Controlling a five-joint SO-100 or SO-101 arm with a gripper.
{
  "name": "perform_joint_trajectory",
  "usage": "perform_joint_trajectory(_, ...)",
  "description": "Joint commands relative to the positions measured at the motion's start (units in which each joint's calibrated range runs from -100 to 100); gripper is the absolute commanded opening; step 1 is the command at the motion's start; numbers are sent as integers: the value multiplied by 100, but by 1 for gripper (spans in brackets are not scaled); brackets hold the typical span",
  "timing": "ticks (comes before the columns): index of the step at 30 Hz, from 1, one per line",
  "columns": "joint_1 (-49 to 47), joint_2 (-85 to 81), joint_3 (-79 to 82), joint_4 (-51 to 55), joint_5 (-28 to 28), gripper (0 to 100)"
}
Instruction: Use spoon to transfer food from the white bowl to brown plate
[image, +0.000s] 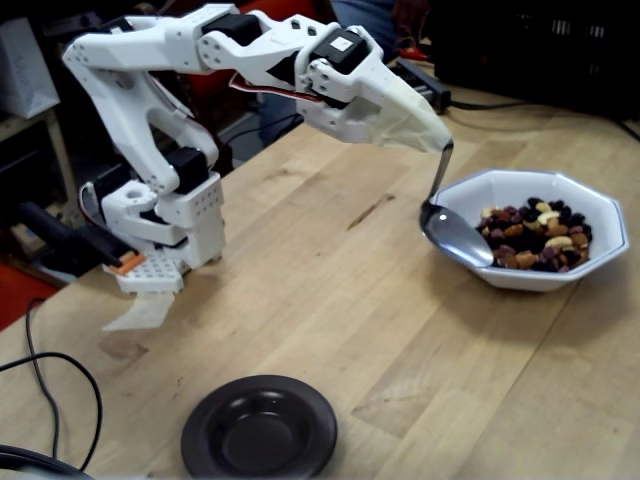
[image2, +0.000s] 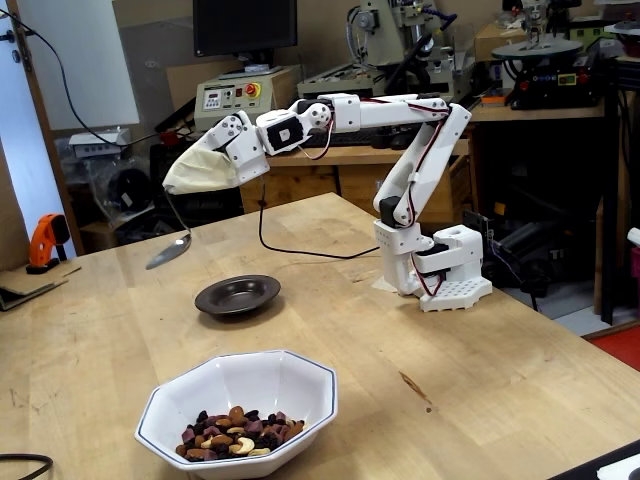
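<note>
The wooden table (image: 330, 300) carries the white bowl (image: 600, 225) of food (image: 535, 240) and, well apart, the brown plate (image: 260, 428); the gripper (image: 440, 143) pinches the spoon (image: 455, 232), handle up, scoop angled down over the bowl's near rim.

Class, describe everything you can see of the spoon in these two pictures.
The spoon is shiny silver metal, with an oval bowl and a thin curved handle. Its handle runs up into the cream-covered gripper, which holds it; the fingers are hidden. The spoon hangs tilted, bowl end lowest, and looks empty. In one fixed view it overlaps the near rim of the white bowl; the other fixed view shows it in the air above the table, so contact is unclear.
</note>
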Motion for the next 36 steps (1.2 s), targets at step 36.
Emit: perform_joint_trajectory(36,4,340,2843,-4265,1421,4)
